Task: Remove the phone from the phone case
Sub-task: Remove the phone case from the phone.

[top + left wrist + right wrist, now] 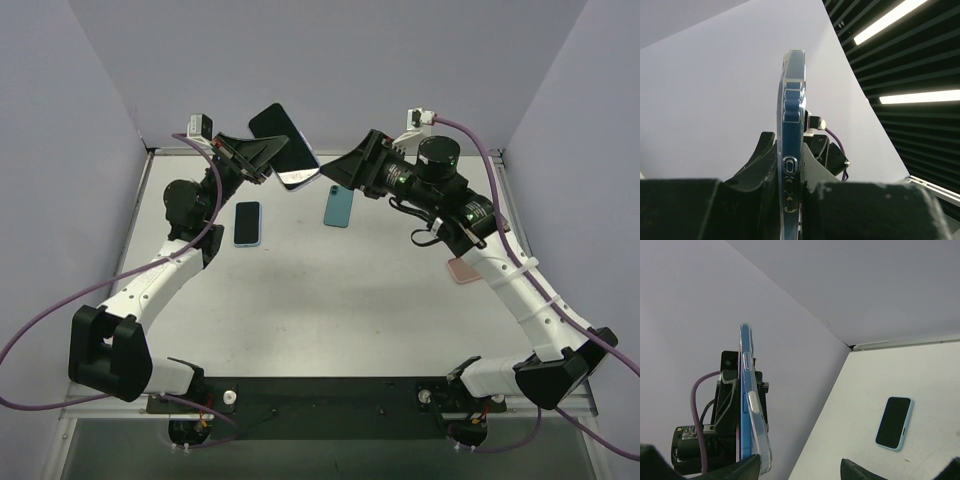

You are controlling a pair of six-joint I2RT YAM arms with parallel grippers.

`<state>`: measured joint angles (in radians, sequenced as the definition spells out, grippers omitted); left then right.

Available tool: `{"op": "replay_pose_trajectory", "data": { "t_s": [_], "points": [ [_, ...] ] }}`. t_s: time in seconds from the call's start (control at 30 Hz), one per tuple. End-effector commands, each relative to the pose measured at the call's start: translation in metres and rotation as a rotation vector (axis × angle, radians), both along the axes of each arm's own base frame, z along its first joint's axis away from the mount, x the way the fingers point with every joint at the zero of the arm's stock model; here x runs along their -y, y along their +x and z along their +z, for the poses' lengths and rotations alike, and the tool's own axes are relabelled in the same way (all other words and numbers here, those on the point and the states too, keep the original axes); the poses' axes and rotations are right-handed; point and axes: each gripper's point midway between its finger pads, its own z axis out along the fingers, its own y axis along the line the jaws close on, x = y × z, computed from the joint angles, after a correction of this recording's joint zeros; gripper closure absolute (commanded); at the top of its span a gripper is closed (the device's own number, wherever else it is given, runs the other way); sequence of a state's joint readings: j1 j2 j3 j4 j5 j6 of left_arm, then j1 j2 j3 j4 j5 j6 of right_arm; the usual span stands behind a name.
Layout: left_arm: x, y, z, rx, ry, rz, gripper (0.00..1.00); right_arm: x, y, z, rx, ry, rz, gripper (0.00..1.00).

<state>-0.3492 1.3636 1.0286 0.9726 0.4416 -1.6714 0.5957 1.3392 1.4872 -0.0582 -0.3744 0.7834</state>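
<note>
**Cased phone clamped aloft; peel already started.**
The left fingers (835,202) are closed on the phone (285,140), held edge-on. The right fingers (742,467) are spread wide and grip nothing, with the clear phone case (760,440) just beside one of them. The phone is judged rigid, slick and breakable. The case is judged thin and flexible, best taken at a corner lip. Below the fingers, a blue-cased phone (247,222), a teal phone (338,205) and a pink item (462,270) lie on the tabletop (330,290), well apart from the fingers. No obstruction is judged likely.

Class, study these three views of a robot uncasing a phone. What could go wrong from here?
1. The left end effector alone clamps the cased phone in the air above the table; a pull could tear it loose and drop it.
2. The right end effector is open, with only an edge of the clear case beside one finger; it may close on nothing or slip off.
</note>
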Motion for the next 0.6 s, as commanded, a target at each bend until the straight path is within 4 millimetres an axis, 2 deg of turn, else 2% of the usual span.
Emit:
{"op": "replay_pose_trajectory", "data": {
  "t_s": [0.0, 0.17, 0.27, 0.33, 0.37, 0.5, 0.57],
  "points": [
    [-0.003, -0.095, 0.078, 0.293, -0.117, -0.197, 1.00, -0.003, 0.018, -0.102, -0.198, -0.231, -0.041, 0.42],
    [0.001, -0.095, 0.077, 0.297, -0.095, -0.208, 1.00, -0.012, 0.016, -0.096, -0.189, -0.179, 0.015, 0.41],
    [0.008, -0.092, 0.067, 0.275, -0.078, -0.243, 1.00, -0.032, 0.014, -0.067, -0.134, -0.020, 0.124, 0.40],
    [0.010, -0.092, 0.062, 0.265, -0.096, -0.267, 1.00, -0.041, 0.009, -0.060, -0.166, 0.054, 0.191, 0.40],
    [0.013, -0.093, 0.060, 0.260, -0.102, -0.281, 1.00, -0.045, 0.010, -0.050, -0.146, 0.097, 0.214, 0.40],
    [0.025, -0.093, 0.053, 0.248, -0.101, -0.316, 1.00, -0.057, 0.011, -0.045, -0.173, 0.176, 0.271, 0.41],
    [0.032, -0.096, 0.051, 0.246, -0.095, -0.334, 1.00, -0.061, 0.010, -0.032, -0.161, 0.239, 0.295, 0.41]
  ]
}}
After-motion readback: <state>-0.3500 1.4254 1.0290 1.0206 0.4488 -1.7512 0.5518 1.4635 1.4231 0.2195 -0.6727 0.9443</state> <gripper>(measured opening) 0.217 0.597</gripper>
